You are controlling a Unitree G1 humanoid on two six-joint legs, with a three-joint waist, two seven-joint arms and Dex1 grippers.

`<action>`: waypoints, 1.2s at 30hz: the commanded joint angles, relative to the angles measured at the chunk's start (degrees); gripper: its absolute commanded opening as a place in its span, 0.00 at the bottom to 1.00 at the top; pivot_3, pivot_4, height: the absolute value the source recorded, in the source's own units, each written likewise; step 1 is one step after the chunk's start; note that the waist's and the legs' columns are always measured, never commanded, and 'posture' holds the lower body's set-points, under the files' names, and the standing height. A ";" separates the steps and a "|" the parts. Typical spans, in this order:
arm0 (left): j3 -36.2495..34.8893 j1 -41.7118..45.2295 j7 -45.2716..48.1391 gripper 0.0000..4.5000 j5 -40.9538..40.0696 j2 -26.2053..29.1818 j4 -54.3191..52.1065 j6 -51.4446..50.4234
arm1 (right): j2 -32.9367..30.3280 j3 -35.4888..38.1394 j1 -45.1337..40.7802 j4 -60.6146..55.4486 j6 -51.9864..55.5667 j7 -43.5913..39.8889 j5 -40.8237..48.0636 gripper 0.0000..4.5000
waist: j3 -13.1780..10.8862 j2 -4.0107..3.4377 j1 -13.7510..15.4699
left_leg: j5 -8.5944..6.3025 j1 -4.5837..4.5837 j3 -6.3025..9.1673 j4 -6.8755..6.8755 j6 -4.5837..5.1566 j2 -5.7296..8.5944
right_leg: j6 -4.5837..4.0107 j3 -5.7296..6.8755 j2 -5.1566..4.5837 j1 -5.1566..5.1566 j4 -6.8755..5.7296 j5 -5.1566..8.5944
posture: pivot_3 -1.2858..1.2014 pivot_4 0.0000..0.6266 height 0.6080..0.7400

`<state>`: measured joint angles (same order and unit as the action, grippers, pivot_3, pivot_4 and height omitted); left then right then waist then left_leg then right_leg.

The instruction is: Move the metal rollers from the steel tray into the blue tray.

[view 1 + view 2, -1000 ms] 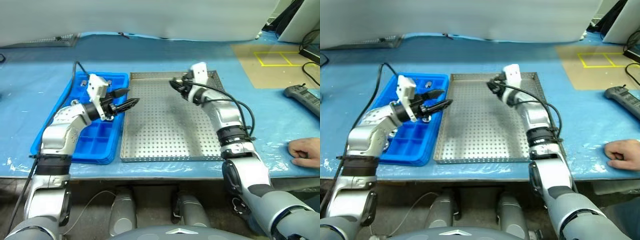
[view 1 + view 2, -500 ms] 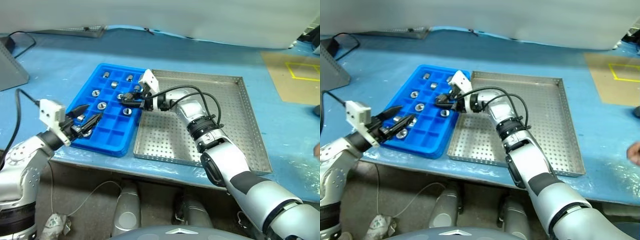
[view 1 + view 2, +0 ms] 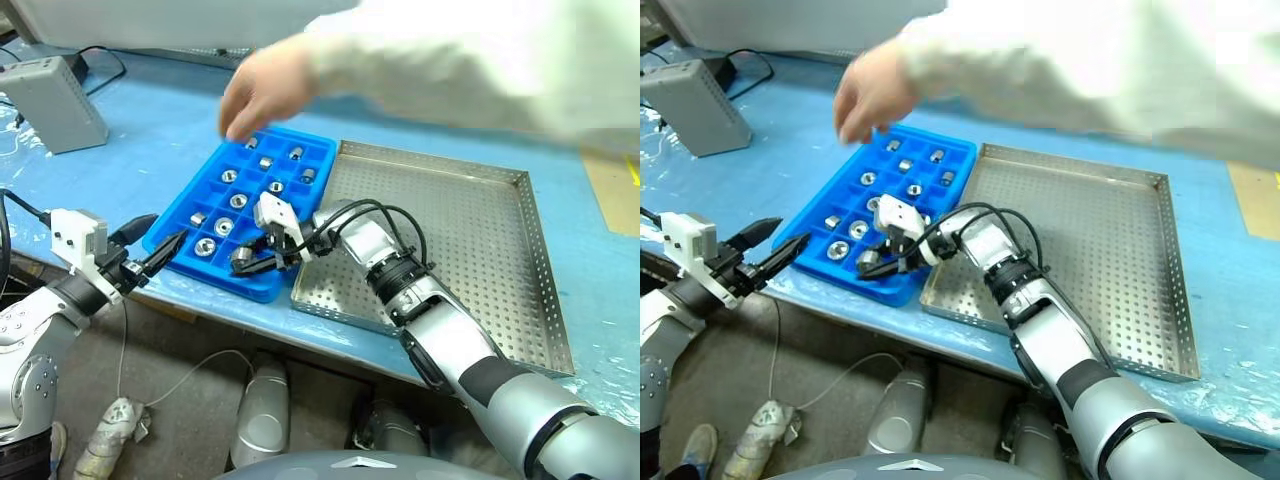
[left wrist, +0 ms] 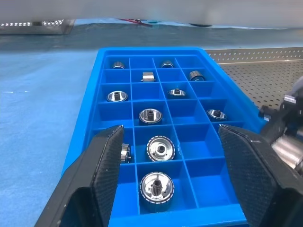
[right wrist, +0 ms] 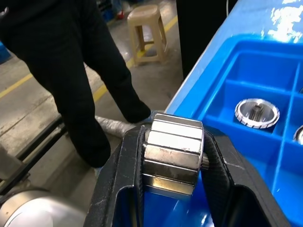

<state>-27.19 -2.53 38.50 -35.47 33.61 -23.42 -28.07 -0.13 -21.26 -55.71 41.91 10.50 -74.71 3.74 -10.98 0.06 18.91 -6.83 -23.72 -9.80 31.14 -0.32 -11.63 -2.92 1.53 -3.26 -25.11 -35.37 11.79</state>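
Observation:
The blue tray (image 3: 262, 284) lies left of the steel tray (image 3: 455, 240) and holds several metal rollers (image 4: 150, 116) in its compartments. My right gripper (image 3: 245, 262) hangs over the blue tray's near edge, shut on a faceted metal roller (image 5: 173, 161). Just off the tray's near left corner is my left gripper (image 3: 158, 240), open with nothing between its fingers (image 4: 106, 165). It points along the tray, as the left wrist view shows. A person's hand (image 3: 262, 88) reaches over the blue tray's far end.
The person's white sleeve (image 3: 450, 60) crosses above the far side of both trays. A grey box (image 3: 55, 100) with a cable sits at the far left. Past the table's near edge stand a person in black trousers (image 5: 80, 71) and a beige stool (image 5: 144, 28).
The camera has swung left. My right gripper moved from over the steel tray to the blue tray's near edge. My left gripper drew back off the tray. A person's hand came in.

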 commanded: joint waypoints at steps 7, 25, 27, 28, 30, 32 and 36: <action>4.31 3.94 0.37 0.75 -0.28 0.60 0.64 0.94 | -1.34 1.25 -0.21 -3.65 0.95 1.94 0.18 0.27 | 0.01 0.02 -0.38 | 0.02 0.12 -0.01 -0.04 -0.04 0.01 | 0.00 -0.07 0.02 0.00 -0.10 0.00 | 0.71 0.24 1.00; 12.43 13.31 3.59 0.75 0.44 -0.58 7.21 1.29 | -5.31 5.94 2.18 -8.53 6.90 5.26 3.23 0.72 | 0.02 0.03 -1.20 | 0.07 0.22 -0.03 0.03 -0.13 0.02 | 0.01 -0.09 0.05 0.13 -0.13 -0.01 | 0.64 0.24 1.00; 15.73 15.95 5.26 0.75 1.82 -1.29 9.92 2.09 | -6.48 6.98 3.40 -10.99 8.68 6.36 3.74 0.72 | 0.02 0.03 -1.44 | 0.09 0.26 -0.04 0.04 -0.15 0.04 | 0.02 -0.10 0.05 0.18 -0.16 -0.01 | 0.62 0.24 1.00; 17.38 17.72 6.20 0.75 2.18 -2.06 11.55 2.37 | -7.40 7.66 4.32 -12.69 9.61 7.37 3.90 0.72 | 0.02 0.04 -1.85 | 0.09 0.27 -0.06 0.05 -0.16 0.04 | 0.03 -0.11 0.04 0.18 -0.17 -0.01 | 0.59 0.24 1.00; 19.95 21.17 8.08 0.75 2.83 -3.39 14.92 3.03 | -9.20 9.22 6.20 -16.23 11.40 9.82 4.27 0.72 | 0.03 0.05 -3.09 | 0.11 0.27 -0.09 0.09 -0.17 0.06 | 0.07 -0.14 0.02 0.23 -0.18 -0.04 | 0.58 0.24 1.00; 21.83 24.23 10.00 0.75 3.79 -4.33 18.53 4.01 | -10.72 10.98 7.97 -19.59 12.82 12.55 4.78 0.72 | 0.06 0.10 -4.65 | 0.14 0.22 -0.10 0.15 -0.21 0.07 | 0.10 -0.14 0.02 0.24 -0.19 -0.06 | 0.54 0.24 1.00; 25.40 31.90 14.54 0.75 6.23 -6.84 28.09 7.21 | -14.34 15.88 12.83 -26.99 16.00 19.74 5.31 0.72 | 0.10 0.16 -8.57 | 0.24 0.19 -0.17 0.22 -0.34 0.07 | 0.12 -0.15 0.03 0.23 -0.21 -0.11 | 0.49 0.24 1.00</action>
<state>-2.68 27.56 51.10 -30.03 27.11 3.07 -23.00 -13.97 -7.67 -43.59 19.04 25.37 -57.33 7.54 -10.88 0.22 10.34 -6.58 -23.54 -10.02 31.37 -0.69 -11.56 -2.81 1.39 -3.23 -24.87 -35.57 11.67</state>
